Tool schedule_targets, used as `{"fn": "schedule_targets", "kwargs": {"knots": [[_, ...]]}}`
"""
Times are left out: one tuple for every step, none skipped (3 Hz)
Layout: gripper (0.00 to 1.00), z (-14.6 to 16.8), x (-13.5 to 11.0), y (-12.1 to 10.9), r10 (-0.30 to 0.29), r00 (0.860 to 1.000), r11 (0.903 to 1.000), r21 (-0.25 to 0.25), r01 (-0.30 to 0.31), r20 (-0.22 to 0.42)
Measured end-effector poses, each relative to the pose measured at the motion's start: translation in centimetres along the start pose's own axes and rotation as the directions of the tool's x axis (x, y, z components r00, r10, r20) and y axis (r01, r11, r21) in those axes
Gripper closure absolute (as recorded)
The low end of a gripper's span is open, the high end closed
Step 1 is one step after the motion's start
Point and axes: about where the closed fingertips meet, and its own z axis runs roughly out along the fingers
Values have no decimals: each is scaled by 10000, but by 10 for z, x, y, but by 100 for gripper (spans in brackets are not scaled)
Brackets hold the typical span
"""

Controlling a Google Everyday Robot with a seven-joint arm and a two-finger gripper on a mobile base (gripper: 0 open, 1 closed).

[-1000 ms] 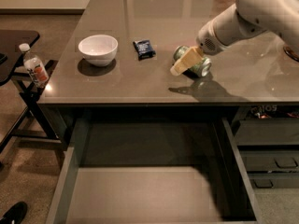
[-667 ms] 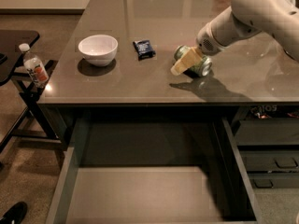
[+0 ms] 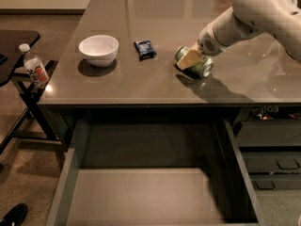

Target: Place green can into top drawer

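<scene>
The green can (image 3: 203,68) lies on its side on the grey desk top (image 3: 141,86), right of centre. My gripper (image 3: 193,60) reaches down from the upper right and is closing around the green can, with one tan finger (image 3: 187,59) across its near side and the other hidden behind it. The can rests at desk height. The top drawer (image 3: 141,192) is pulled wide open below the desk's front edge, its flat pale-grey bottom bare.
A white bowl (image 3: 99,49) and a small dark blue packet (image 3: 145,49) sit on the desk left of the can. Narrower dark drawers (image 3: 275,164) stand at the right. A plastic bottle (image 3: 35,68) stands on a side stand at the left.
The gripper and the can have stayed almost in place, with only a slight shift of the arm.
</scene>
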Motion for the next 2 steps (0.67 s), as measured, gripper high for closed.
{"fn": "schedule_targets", "kwargs": {"knots": [[64, 0, 0, 0, 0, 10000, 10000, 0, 0, 0], [87, 0, 0, 0, -2, 10000, 10000, 0, 2, -1]]}}
